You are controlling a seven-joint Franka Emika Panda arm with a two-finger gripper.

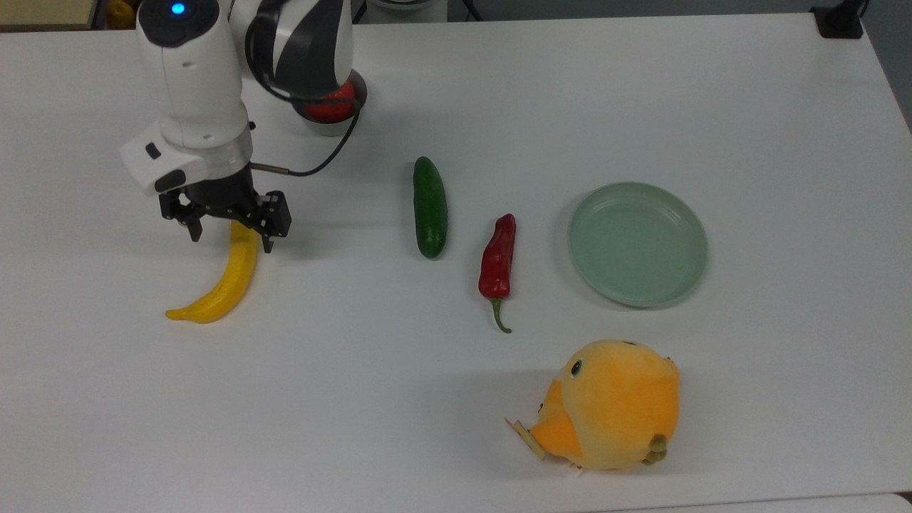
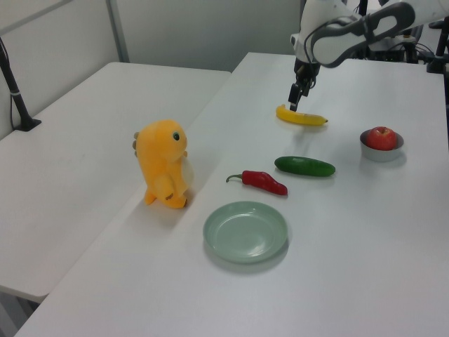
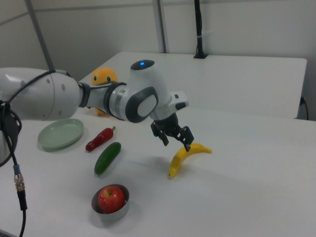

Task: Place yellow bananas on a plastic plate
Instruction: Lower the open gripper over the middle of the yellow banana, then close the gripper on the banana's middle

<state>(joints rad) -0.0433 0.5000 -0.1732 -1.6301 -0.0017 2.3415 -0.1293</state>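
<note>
The yellow banana [image 1: 229, 279] lies on the white table at the top view's left, its dark-tipped end hidden under my gripper. My gripper [image 1: 229, 241] is open, one finger on each side of that end, close above the fruit and holding nothing. In the right view the gripper [image 3: 177, 144] hangs just over the banana [image 3: 183, 157]; in the left view the gripper [image 2: 295, 100] is right above the banana [image 2: 303, 117]. The pale mint-green plate [image 1: 638, 244] sits empty far off at the top view's right, also seen as the plate [image 2: 245, 232] and the plate [image 3: 61, 133].
Between banana and plate lie a green cucumber [image 1: 430, 206] and a red chili pepper [image 1: 498, 263]. A grey metal bowl with a red apple [image 3: 111, 198] stands behind my arm. An orange plush dinosaur [image 1: 609, 405] sits near the table's front edge, below the plate in the top view.
</note>
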